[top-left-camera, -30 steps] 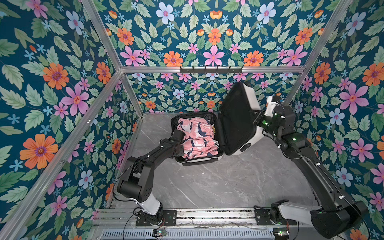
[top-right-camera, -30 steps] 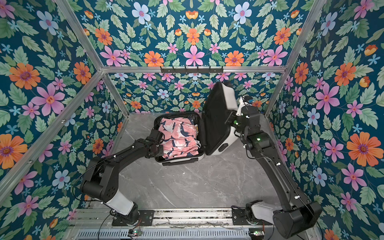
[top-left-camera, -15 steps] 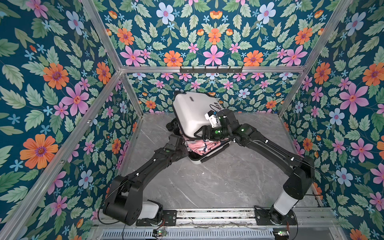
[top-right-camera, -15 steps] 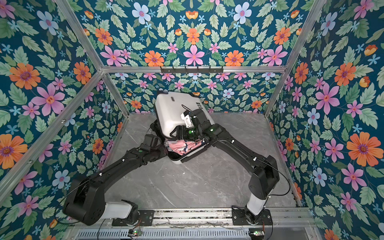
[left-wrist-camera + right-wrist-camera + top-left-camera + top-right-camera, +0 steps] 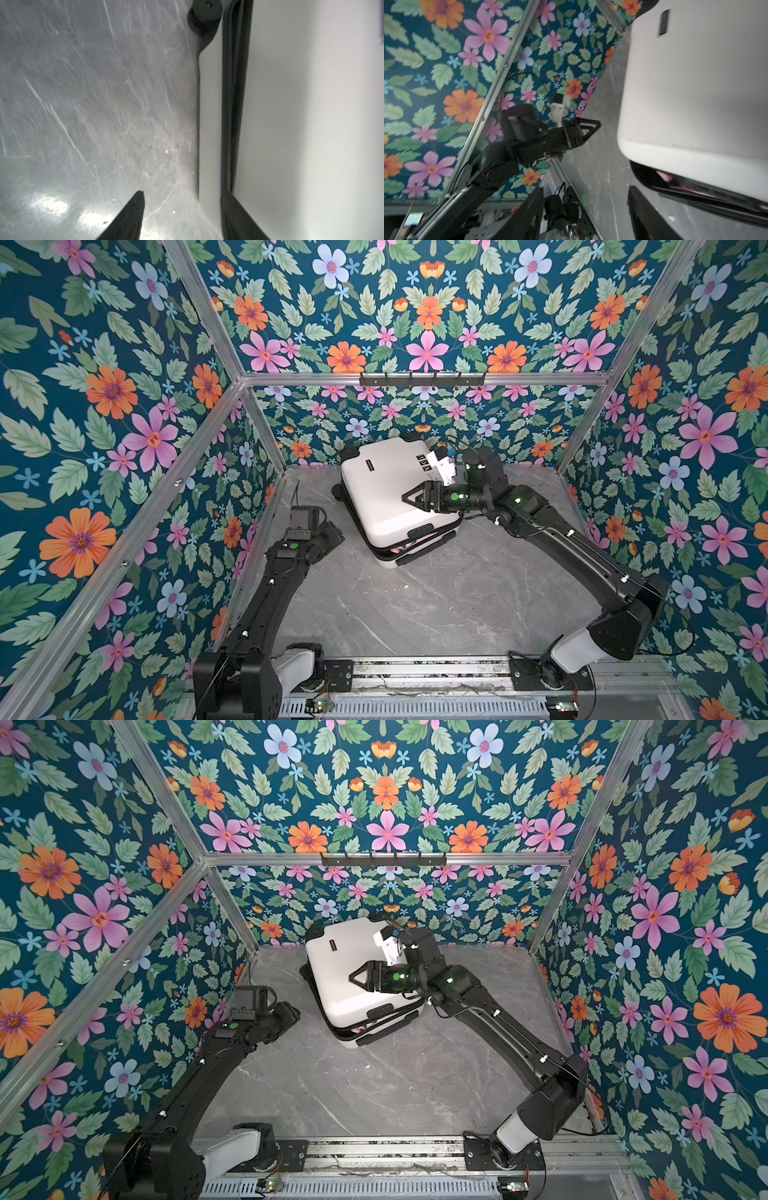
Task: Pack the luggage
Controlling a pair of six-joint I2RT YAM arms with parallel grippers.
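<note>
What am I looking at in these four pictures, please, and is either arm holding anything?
Two black robot arms work on a grey marble table inside a flower-papered booth. Both top views look down from overhead; the other two come from a camera on each wrist. On the table lies the luggage, a white suitcase with its lid lowered but not fully shut: pink fabric shows in the gap. The right gripper is over the lid, the left gripper beside the case. Both are open and hold nothing.

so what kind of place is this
Likely a robot test cell: floral-print panels in an aluminium frame, robot arms mounted on a base rail, a white suitcase on a marble-look tabletop.
</note>
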